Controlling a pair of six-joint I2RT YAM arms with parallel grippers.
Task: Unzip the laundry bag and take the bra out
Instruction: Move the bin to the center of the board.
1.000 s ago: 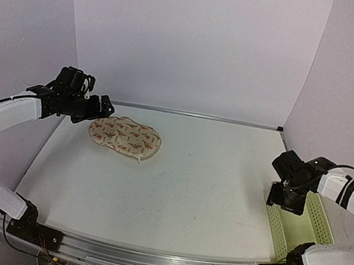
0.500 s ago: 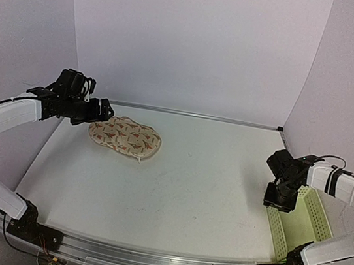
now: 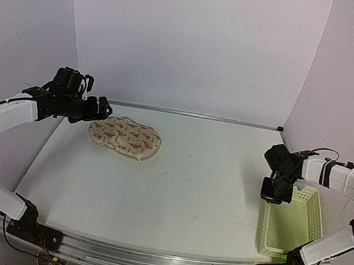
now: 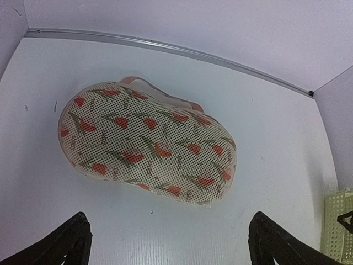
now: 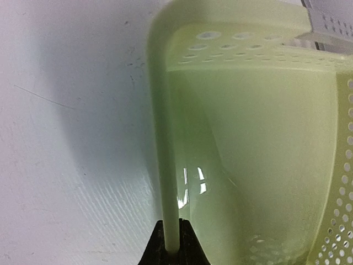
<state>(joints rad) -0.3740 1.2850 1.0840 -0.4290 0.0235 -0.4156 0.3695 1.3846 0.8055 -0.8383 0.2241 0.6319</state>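
The left gripper (image 4: pixel 168 248) hangs with its fingers (image 4: pixel 60 245) spread wide. The laundry bag (image 4: pixel 146 143) lies zipped shut on the table (image 4: pixel 287 143), just ahead of those fingertips and centred between them, touching neither.

The right gripper (image 5: pixel 168 245) has its fingers (image 5: pixel 151 255) pressed together on the thin rim of the pale green basket (image 5: pixel 248 138). The basket's hollow opens ahead and to one side of the pinch. The bag is well away from this pair, across the table.

The unzipping does not look begun: this reads as the approach, with the basket handled on the side. Next, the spread fingers need to drop onto the bag's rim and find the zip pull, which is too small to pick out here. A firm hold on the bag will likely be needed so the soft pouch does not slide.
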